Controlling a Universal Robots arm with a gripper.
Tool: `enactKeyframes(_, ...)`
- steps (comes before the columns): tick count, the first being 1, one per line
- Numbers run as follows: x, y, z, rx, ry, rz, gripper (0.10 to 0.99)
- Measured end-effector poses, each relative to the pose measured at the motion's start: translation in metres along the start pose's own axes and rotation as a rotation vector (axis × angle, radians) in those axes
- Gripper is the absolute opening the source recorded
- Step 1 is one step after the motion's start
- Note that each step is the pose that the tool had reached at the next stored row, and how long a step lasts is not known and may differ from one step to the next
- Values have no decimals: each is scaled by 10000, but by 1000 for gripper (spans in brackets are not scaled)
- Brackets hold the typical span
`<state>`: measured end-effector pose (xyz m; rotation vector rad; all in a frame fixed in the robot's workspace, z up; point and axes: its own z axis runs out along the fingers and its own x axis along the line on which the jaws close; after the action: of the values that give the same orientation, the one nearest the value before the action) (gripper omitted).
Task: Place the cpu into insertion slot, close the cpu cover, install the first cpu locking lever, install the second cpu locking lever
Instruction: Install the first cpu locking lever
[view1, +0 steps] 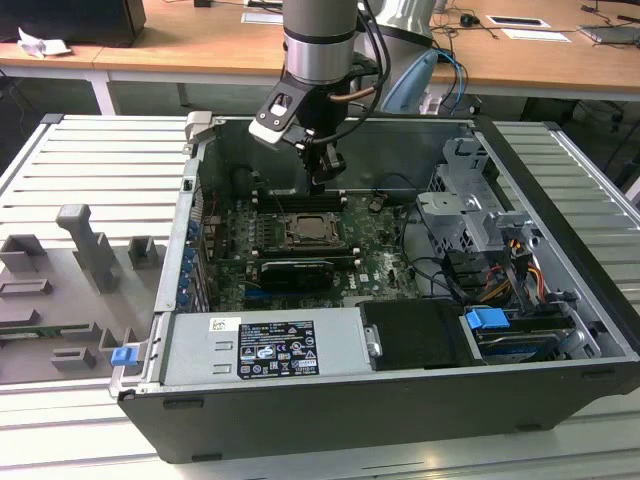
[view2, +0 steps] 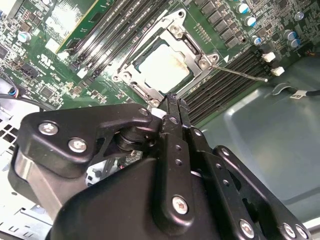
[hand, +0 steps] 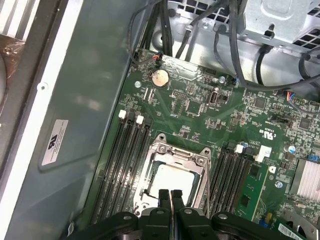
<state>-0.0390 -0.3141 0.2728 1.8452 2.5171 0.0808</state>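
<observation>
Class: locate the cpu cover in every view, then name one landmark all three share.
Exterior view: cpu cover central on the green board, near the gripper.
Second wrist view: cpu cover beside the gripper.
First wrist view: cpu cover beside the gripper.
Shared landmark: black memory slots flanking it.

The exterior view looks down from high off one long side of the open computer case (view1: 330, 400). It takes in the whole case on the ribbed counter (view1: 90, 170), with the arm (view1: 320, 40) entering from the far edge. Both wrist views sit close above the green circuit board (hand: 200, 110), looking steeply down past the gripper (hand: 169, 192). The first wrist view faces the drive cage (hand: 280, 20) and the second faces away from it. All three views share the insertion slot (view1: 318, 230).
</observation>
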Motion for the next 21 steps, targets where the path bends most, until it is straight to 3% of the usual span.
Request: enactKeyframes(21,0,-1,0,16,57,-1079,149)
